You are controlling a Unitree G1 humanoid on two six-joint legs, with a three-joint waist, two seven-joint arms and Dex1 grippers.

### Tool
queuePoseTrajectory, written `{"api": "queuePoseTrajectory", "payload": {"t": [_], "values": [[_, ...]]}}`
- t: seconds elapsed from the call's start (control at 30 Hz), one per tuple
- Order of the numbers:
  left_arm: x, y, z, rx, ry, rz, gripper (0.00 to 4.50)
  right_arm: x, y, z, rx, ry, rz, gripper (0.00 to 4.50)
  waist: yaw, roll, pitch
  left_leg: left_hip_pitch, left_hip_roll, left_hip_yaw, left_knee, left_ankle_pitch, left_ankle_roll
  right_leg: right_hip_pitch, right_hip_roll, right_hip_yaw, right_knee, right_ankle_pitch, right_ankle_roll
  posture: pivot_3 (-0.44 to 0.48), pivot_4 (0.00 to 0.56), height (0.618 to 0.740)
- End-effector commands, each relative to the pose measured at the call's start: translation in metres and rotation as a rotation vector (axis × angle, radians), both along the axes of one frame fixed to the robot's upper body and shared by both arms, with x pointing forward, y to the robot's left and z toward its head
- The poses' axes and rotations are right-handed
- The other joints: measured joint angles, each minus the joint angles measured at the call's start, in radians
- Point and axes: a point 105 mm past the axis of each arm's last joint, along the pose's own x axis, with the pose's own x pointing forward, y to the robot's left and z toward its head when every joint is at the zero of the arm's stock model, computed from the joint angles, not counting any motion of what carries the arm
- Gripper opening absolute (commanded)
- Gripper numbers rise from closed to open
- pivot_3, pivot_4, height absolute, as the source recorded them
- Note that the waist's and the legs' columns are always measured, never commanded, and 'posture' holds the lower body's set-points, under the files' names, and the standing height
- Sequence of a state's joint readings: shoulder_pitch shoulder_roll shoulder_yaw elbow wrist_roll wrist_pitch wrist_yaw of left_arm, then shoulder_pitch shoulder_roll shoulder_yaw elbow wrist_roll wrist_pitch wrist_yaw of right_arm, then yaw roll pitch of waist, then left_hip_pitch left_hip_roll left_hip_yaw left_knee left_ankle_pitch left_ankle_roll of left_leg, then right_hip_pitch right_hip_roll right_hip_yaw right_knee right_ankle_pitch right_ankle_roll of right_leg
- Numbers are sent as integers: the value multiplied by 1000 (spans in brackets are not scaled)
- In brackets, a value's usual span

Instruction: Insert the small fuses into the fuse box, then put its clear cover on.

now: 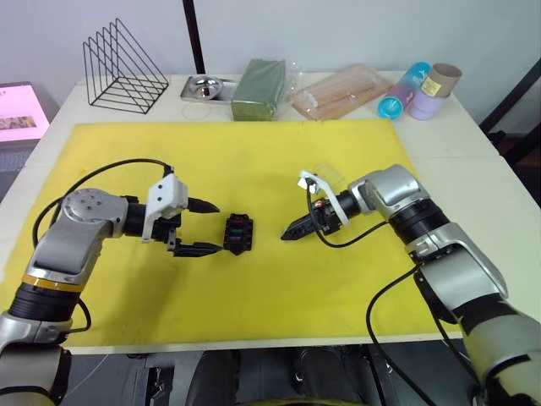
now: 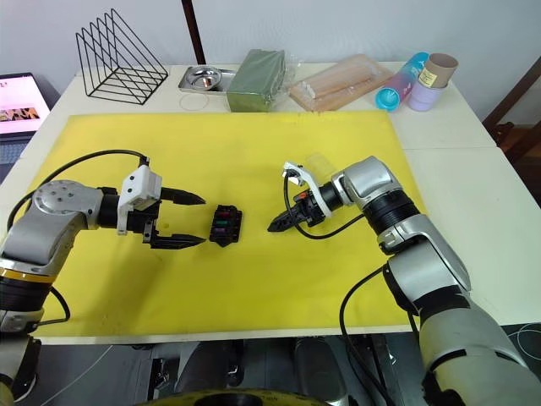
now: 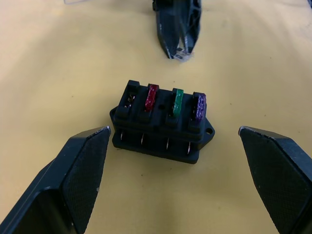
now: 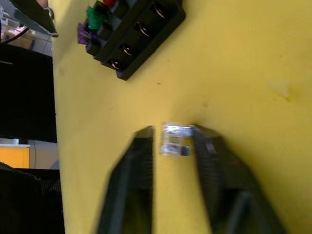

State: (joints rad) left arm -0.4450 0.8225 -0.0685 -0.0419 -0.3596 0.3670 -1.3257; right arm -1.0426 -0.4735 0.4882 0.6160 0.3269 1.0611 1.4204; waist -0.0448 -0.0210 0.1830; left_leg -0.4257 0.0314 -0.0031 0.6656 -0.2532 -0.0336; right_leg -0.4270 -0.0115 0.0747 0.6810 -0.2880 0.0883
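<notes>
The black fuse box (image 1: 239, 233) lies on the yellow mat (image 1: 254, 161) between my two grippers. A red fuse (image 3: 151, 96), a green fuse (image 3: 178, 101) and a purple fuse (image 3: 199, 106) stand in three of its slots; the slot at the end beside the red one (image 3: 129, 99) holds no fuse. My left gripper (image 1: 216, 227) is open, its fingertips just short of the box's left end, not touching it. My right gripper (image 1: 287, 236) is just right of the box, closing on the pale clear fuse (image 4: 175, 136). The clear cover (image 1: 326, 174) lies on the mat behind the right gripper.
Along the table's back edge stand a black wire rack (image 1: 123, 72), a small metal tray (image 1: 208, 86), a large green block (image 1: 259, 88), a clear bag of sticks (image 1: 342, 91) and some cups (image 1: 423, 89). A screen (image 1: 21, 110) sits at the far left.
</notes>
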Motion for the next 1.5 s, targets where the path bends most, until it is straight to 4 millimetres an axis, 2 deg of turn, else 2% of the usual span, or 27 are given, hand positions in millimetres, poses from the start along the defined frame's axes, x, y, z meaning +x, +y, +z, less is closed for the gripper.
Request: {"api": "queuePoseTrajectory", "payload": {"t": [0.03,0.27,0.4,0.7,0.87,1.07,1.23,1.37,1.5], "values": [[-1,0,9,-1,-32,-6,4500,2,4,8,17,-15,13,1111,0,0,0,0,0,0,0,0,0,0,0,0,0,0,0,0,150,740],[-1,0,9,-2,-34,-8,4500,4,2,9,17,-23,7,1111,0,0,0,0,0,0,0,0,0,0,0,0,0,0,0,0,150,740],[-1,0,10,-2,-36,-9,4500,4,2,9,18,-24,4,36,0,0,0,0,0,0,0,0,0,0,0,0,0,0,0,0,150,740],[1,0,9,-2,-39,-8,4500,2,0,10,28,-10,-5,36,0,0,0,0,0,0,0,0,0,0,0,0,0,0,0,0,150,740],[0,-1,9,-2,-39,-10,4500,0,-2,20,64,14,-38,36,1,0,0,0,0,0,0,0,0,0,0,0,0,0,0,0,150,740],[-1,-1,8,-1,-40,-9,4500,0,-6,37,138,73,-191,36,1,0,0,0,0,-1,0,0,0,0,0,0,0,0,0,0,150,740],[-2,0,6,-3,-34,-7,4500,-11,-12,44,208,116,-312,36,2,0,0,0,0,-1,0,0,0,0,0,0,0,0,0,0,150,740],[0,-2,6,-5,-34,-10,4500,-29,-13,34,250,106,-320,36,2,0,0,0,0,-1,0,0,0,0,-1,0,1,0,0,0,150,740],[2,-4,6,-8,-34,-16,4500,-31,-15,19,266,110,-420,36,0,0,0,0,0,-1,0,0,0,0,0,0,1,0,0,0,150,740]]}}
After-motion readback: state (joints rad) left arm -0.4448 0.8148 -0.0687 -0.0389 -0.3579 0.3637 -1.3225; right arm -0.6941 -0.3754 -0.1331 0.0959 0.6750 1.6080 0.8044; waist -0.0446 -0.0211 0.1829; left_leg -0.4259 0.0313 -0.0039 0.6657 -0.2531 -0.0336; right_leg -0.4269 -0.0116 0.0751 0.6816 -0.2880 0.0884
